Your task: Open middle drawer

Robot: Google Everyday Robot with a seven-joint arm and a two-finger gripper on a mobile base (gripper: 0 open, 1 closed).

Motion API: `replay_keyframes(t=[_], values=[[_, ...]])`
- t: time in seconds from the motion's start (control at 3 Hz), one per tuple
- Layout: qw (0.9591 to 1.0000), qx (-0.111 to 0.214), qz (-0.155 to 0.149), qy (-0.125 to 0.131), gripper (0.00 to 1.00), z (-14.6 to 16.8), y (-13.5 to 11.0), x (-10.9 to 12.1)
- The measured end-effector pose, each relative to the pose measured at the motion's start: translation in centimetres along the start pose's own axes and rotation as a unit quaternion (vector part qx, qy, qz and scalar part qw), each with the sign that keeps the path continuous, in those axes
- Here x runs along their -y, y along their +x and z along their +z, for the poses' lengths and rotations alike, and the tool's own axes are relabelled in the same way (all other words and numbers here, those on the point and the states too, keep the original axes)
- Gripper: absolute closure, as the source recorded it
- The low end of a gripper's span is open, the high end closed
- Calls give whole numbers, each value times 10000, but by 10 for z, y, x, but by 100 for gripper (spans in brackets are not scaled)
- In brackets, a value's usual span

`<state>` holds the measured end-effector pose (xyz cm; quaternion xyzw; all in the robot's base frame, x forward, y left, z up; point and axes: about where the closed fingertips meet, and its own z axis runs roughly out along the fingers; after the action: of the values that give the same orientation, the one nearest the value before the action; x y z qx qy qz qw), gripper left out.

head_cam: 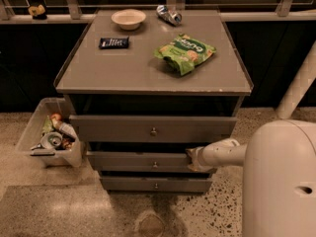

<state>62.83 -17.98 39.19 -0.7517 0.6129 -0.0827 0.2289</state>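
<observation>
- From the one camera view, the cabinet stands in front of me with three grey drawers under its bench [98, 73]. The middle drawer [128, 160] lies between the taller top drawer [113, 127] and the low bottom drawer [128, 183].
- The middle drawer's front sits further back than the top drawer's front, with a dark gap above it. I see no inside of the drawer, so I judge it not opened, or hardly at all. The whole pull looks left to do.
- The pincer [192, 158] is at the right end of the middle drawer's front, right up against it or touching. I cannot tell which.
- The pincer is partly open and closing; whether it is pinching anything, I cannot tell from here.
- The small round knob [155, 164] at the centre of that front is well left of the pincer and is not held.
- The pale arm [222, 153] reaches in from the robot's body [281, 181] at lower right.
- On the bench lie a green bag [184, 52], a bowl [128, 19], a can [169, 15] and a dark bar [114, 42], all untouched.
</observation>
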Motion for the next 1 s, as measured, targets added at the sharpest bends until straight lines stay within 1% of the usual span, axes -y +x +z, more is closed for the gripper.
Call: replay_keyframes(t=[0.33,0.67,1.0], values=[[10000,0,0,0,87,0,0,0],[10000,0,0,0,100,0,0,0],[9999,101,-93,93,100,-1,-5,-17]])
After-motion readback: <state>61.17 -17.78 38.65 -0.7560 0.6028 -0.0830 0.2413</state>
